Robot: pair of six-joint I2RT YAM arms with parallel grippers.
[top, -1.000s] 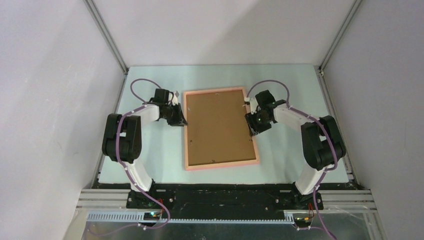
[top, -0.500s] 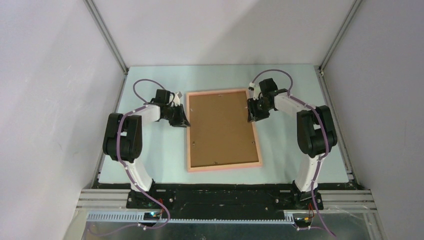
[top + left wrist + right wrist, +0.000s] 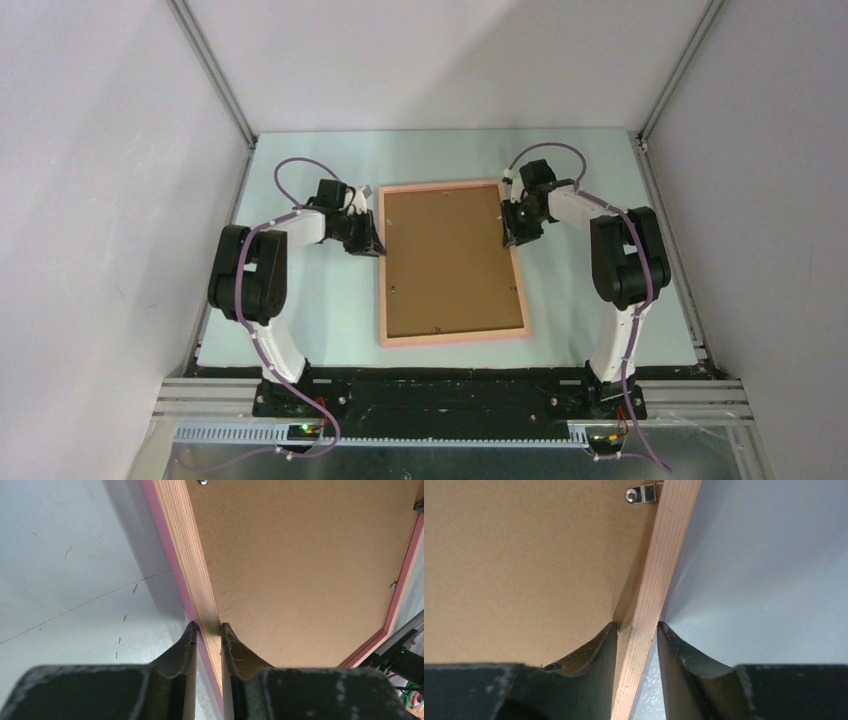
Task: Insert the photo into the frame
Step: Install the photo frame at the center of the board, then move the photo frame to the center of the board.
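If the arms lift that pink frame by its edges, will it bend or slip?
Probably stiff: the frame has straight wooden rails around a flat backing board. Likely light, being so thin. The left gripper pinches only a narrow rail, so it might slip or tilt.

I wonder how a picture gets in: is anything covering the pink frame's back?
Yes. The brown backing board fills the back of the frame, lying flat inside its rails, with a small metal clip at its edge.

Frame (image 3: 455,338) flat on table (image 3: 300,300)
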